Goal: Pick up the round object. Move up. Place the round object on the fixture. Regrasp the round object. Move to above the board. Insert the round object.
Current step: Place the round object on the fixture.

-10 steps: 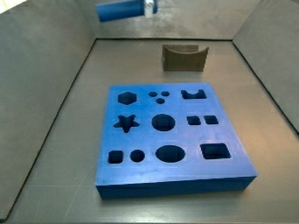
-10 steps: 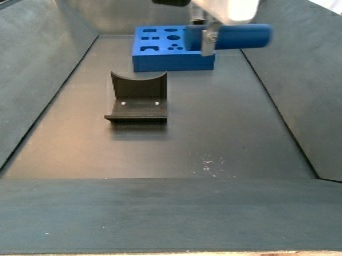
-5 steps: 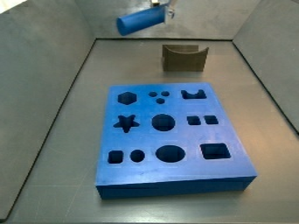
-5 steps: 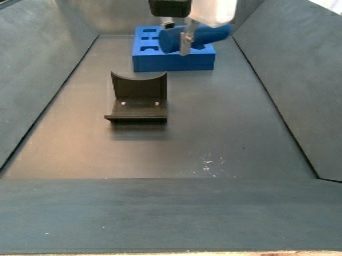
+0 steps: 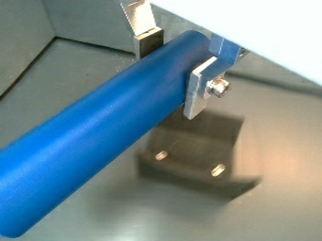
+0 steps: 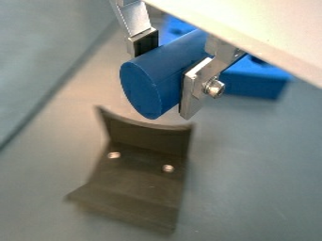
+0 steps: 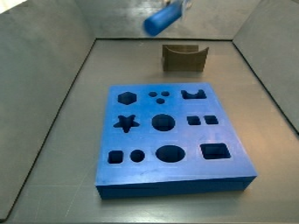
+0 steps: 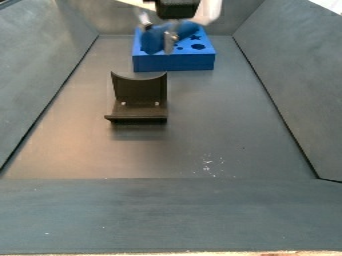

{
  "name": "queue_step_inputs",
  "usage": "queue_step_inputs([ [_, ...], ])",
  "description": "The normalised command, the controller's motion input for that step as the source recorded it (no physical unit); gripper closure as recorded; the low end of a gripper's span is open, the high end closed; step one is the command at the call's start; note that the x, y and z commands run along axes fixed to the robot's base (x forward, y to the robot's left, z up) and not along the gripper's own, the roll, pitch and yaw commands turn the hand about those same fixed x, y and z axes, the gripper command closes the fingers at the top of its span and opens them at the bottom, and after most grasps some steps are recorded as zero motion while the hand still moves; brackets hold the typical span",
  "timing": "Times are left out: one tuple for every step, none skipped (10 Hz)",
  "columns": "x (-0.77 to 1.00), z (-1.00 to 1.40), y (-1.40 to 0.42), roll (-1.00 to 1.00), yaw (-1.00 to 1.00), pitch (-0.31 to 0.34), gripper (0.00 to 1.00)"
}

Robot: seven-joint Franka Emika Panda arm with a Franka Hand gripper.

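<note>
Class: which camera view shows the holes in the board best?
A side view shows the board whole from above, every hole plain. In another side view it is far off, partly behind the gripper holding the peg. A wrist view shows only a corner.

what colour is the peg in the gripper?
Blue: the cylinder peg, clamped in the gripper above the fixture, clearest in a wrist view.

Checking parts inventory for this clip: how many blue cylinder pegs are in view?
1. The round object is clamped in the gripper, held in the air above the fixture; none lies on the board or the floor.
</note>
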Motion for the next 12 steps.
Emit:
queue_step_inputs([
  [0.45, 0.37, 0.48, -0.79, 1.0, 0.154, 1.0],
  [0.32, 0.16, 0.3, -0.83, 1.0, 0.199, 1.0],
  [0.26, 0.08, 0.18, -0.86, 1.0, 0.237, 1.0],
  [0.12, 0.05, 0.08, -0.92, 1.0, 0.41, 1.0],
  [0.07, 0.04, 0.05, -0.95, 0.98, 0.51, 1.0],
  [0.06, 0.01, 0.03, -0.7, 0.61, 0.532, 1.0],
  [0.08, 0.0, 0.04, -0.52, 0.36, 0.549, 1.0],
  [0.1, 0.0, 0.04, -0.35, 0.1, 0.538, 1.0],
  [0.1, 0.0, 0.04, -0.27, -0.02, 0.48, 1.0],
  [0.09, 0.0, 0.04, -0.19, -0.12, 0.378, 1.0],
  [0.08, 0.01, 0.03, -0.13, -0.15, 0.308, 1.0],
  [0.08, 0.01, 0.03, -0.08, -0.16, 0.238, 1.0],
])
